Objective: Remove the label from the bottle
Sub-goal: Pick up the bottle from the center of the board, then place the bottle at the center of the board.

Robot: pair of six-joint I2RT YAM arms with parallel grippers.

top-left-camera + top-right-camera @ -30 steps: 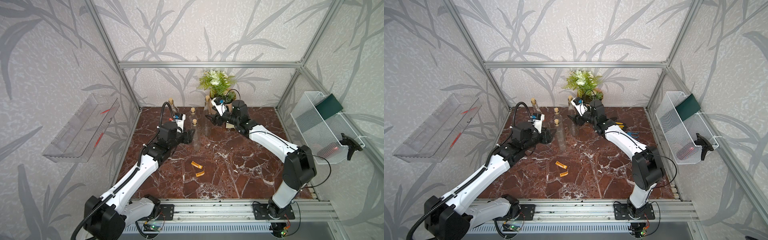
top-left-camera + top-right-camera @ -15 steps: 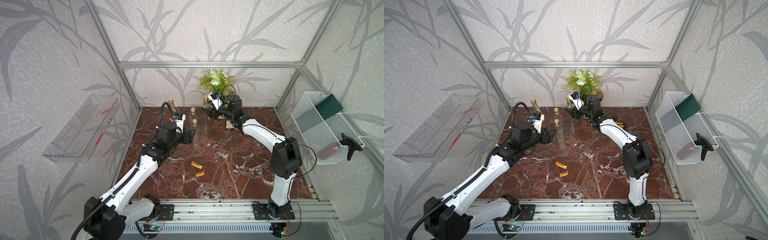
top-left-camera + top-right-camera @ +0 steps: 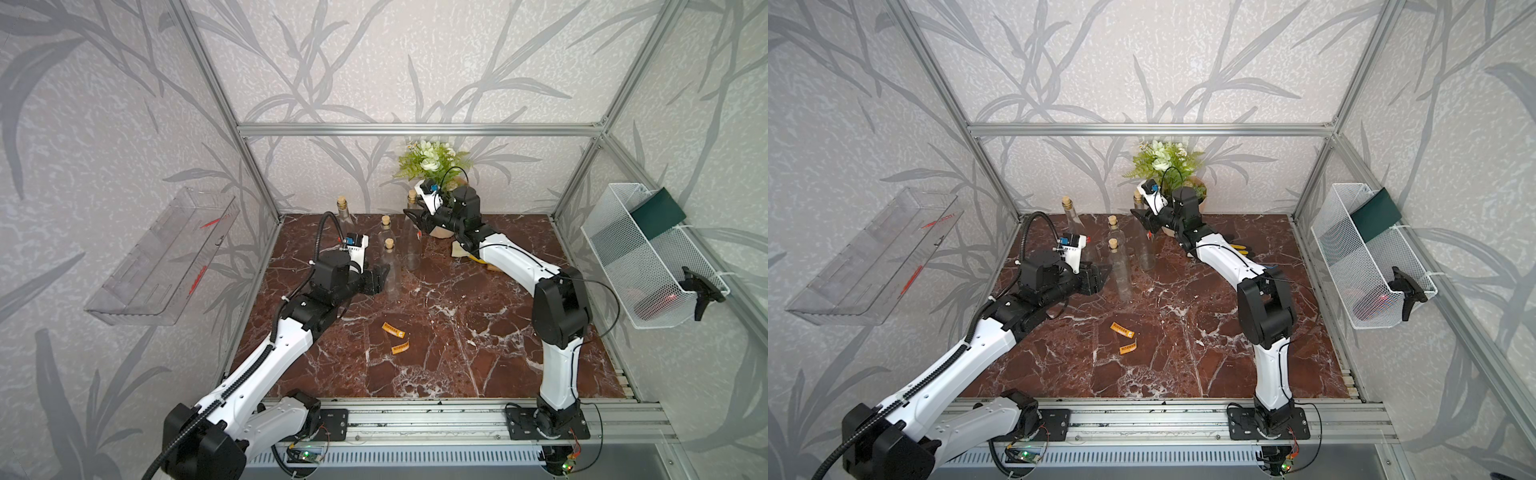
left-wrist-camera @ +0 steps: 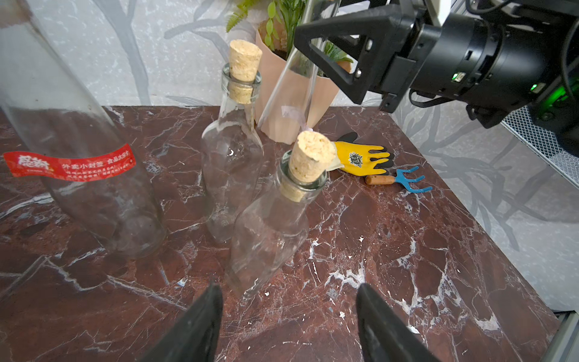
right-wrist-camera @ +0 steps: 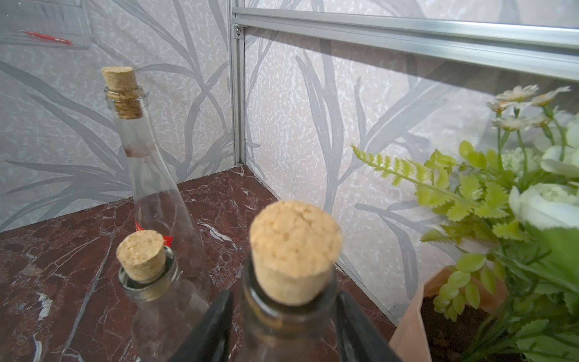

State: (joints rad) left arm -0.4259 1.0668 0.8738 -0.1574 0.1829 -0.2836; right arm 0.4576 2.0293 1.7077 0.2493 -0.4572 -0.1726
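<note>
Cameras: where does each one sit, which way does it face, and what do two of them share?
Top views: high over the front rail, looking down at the marble table; both arms show.
Left wrist: faces corked bottles past the open left gripper; the right gripper shows.
Right wrist: looks over its fingers flanking a corked neck toward the back corner.
Shared: both wrist views show the red-labelled bottle.
</note>
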